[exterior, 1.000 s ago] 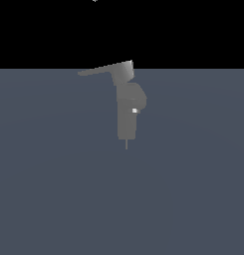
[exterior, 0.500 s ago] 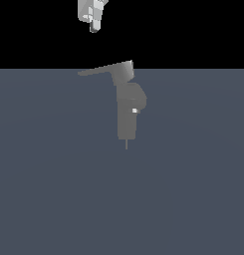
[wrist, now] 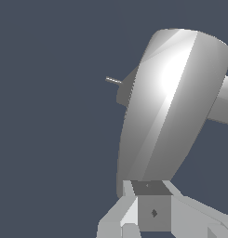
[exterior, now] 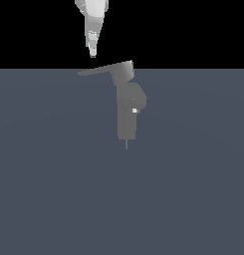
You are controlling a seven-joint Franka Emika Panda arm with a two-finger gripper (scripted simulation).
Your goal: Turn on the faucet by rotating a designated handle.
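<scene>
The grey faucet stands upright on the floor, with a rounded bulge and a tiny white spot. Its handle is a thin flat lever that runs from the blocky cap toward the exterior view's left and tapers to a point. My gripper hangs just above the lever's pointed end, apart from it. Its fingers look pressed together and hold nothing. In the wrist view the handle fills much of the right half, narrowing toward my gripper. The faucet's column is mostly hidden under the handle.
A flat dark blue-grey floor spreads around the faucet. A thin pin sticks out below the column and also shows in the wrist view.
My gripper has come down from the top of the exterior view and now hangs just above the lever's tip. The faucet and handle have not moved.
</scene>
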